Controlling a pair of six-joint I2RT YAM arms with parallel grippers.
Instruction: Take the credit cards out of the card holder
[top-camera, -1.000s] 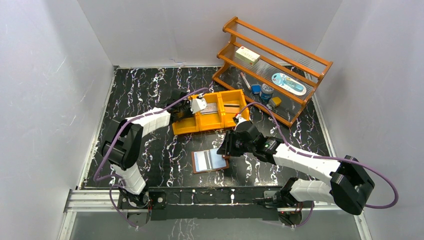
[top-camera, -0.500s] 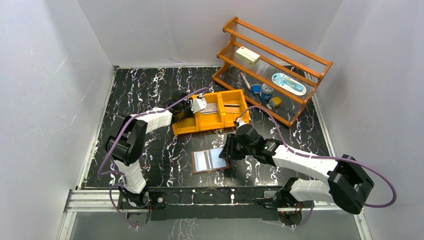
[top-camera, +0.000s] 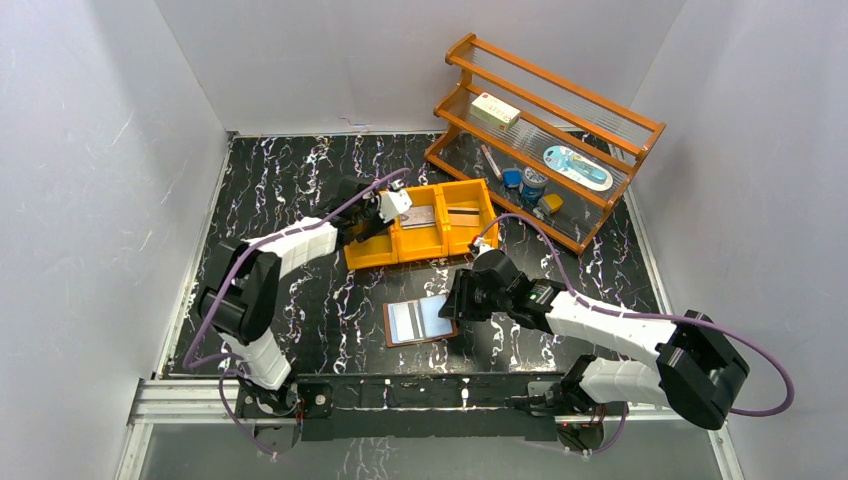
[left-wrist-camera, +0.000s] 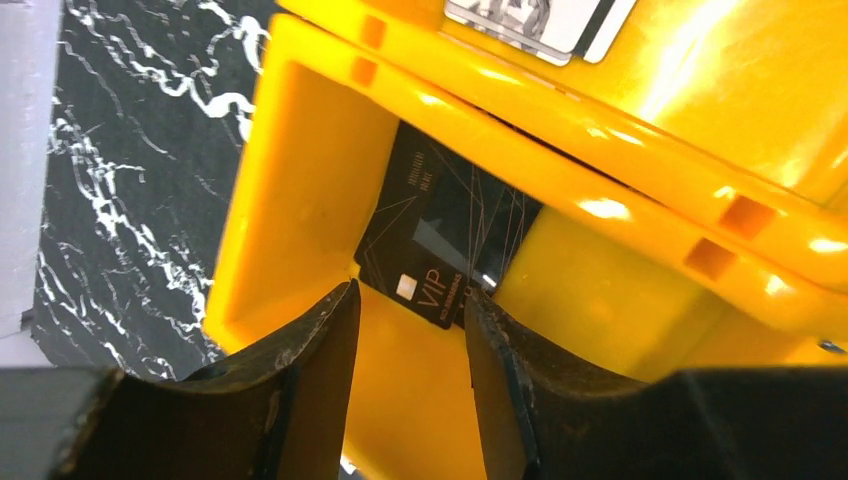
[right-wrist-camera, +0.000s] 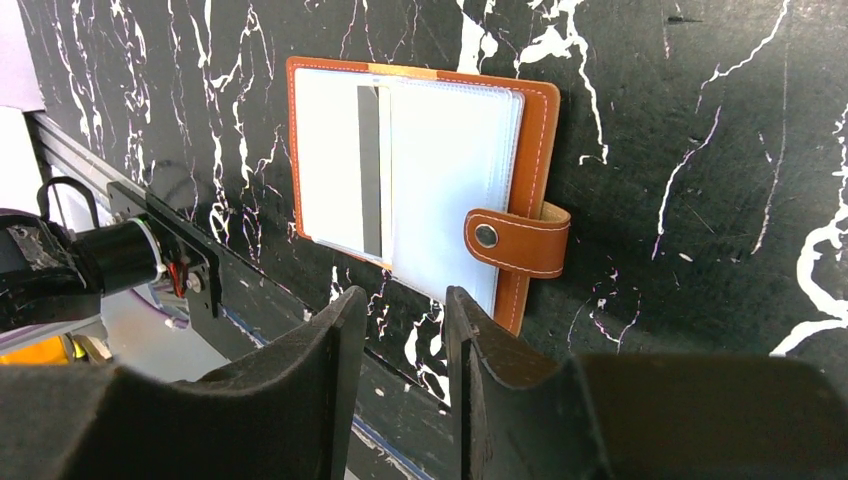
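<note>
The card holder (top-camera: 420, 320) lies open on the table, a brown wallet with pale plastic sleeves; a silvery card with a black stripe (right-wrist-camera: 368, 165) sits in its left sleeve. In the right wrist view the card holder (right-wrist-camera: 535, 130) is just beyond my right gripper (right-wrist-camera: 403, 300), which is open with a narrow gap and empty; from above the right gripper (top-camera: 455, 302) is at the wallet's right edge. My left gripper (left-wrist-camera: 410, 305) is open over the orange bin's left compartment; a black VIP card (left-wrist-camera: 440, 235) leans there just past its fingertips, not gripped. From above, the left gripper (top-camera: 372, 222) hovers there.
The orange three-compartment bin (top-camera: 368, 256) holds a grey card (top-camera: 420, 215) in the middle and another card (top-camera: 462, 213) on the right. A wooden rack (top-camera: 550, 130) with small items stands at the back right. White walls enclose the table.
The left gripper has shifted slightly away over the bin's left compartment. The right gripper has edged a little to the right. The wallet has not moved.
</note>
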